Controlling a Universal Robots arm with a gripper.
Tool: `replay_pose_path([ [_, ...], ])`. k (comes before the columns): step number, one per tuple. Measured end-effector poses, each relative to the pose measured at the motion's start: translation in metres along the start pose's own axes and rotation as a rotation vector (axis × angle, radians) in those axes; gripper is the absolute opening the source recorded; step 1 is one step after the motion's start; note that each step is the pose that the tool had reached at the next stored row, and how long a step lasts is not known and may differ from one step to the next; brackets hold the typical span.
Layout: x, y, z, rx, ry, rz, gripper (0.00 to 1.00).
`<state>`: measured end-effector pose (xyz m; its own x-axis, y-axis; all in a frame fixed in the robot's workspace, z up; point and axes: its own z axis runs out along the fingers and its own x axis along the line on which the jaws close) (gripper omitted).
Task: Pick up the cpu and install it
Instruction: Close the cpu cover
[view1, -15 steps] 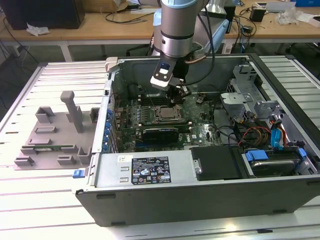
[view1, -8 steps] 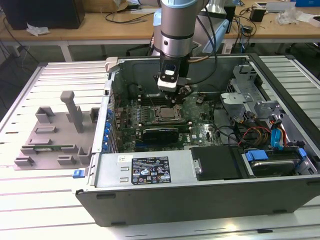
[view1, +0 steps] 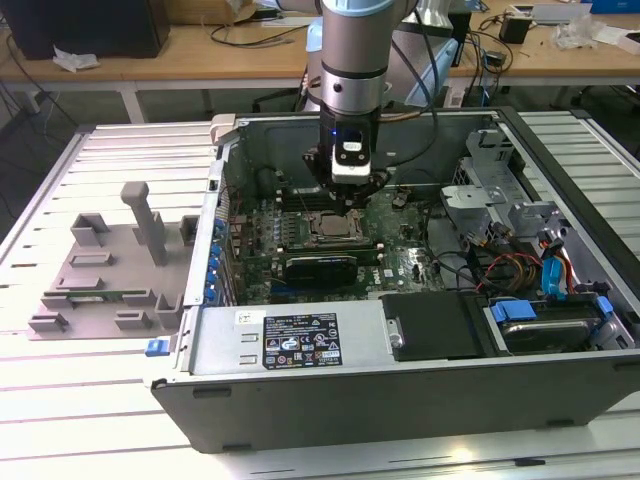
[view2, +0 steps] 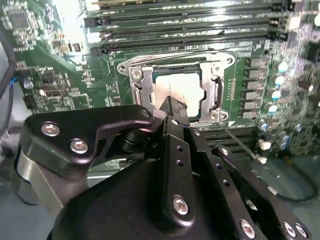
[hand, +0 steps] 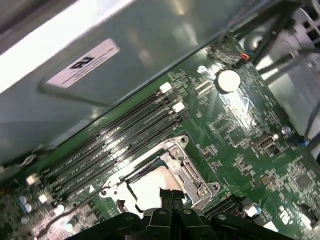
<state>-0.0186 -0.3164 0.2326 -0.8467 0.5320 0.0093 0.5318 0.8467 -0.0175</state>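
Observation:
The cpu (view2: 181, 89), a flat square chip with a shiny silver top, lies flat inside the metal-framed socket (view2: 137, 80) on the green motherboard (view2: 45, 80). It also shows in the first wrist view as the cpu (hand: 150, 186), and in the exterior view as the cpu (view1: 330, 226) inside the open computer case. My gripper (view2: 172, 106) hangs just above the chip. Its two black fingertips (hand: 165, 194) are pressed together, and nothing shows between them. In the exterior view the gripper (view1: 349, 205) stands upright over the socket.
Rows of memory slots (view2: 190, 25) run beside the socket. A grey plastic fixture tray (view1: 110, 270) lies on the slatted table at the exterior view's left. The case walls (view1: 400, 390), a drive bay (view1: 500, 190) and cables (view1: 510, 265) crowd the exterior view's right.

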Motion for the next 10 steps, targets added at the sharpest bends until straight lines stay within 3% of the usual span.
replay_pose_path([
  [2, 0.0000, 0.0000, 0.0004, 0.0006, -0.0012, -0.070, 0.11],
  [10, 0.0000, 0.0000, 0.0016, 0.0023, -0.0046, -0.261, 0.11],
])
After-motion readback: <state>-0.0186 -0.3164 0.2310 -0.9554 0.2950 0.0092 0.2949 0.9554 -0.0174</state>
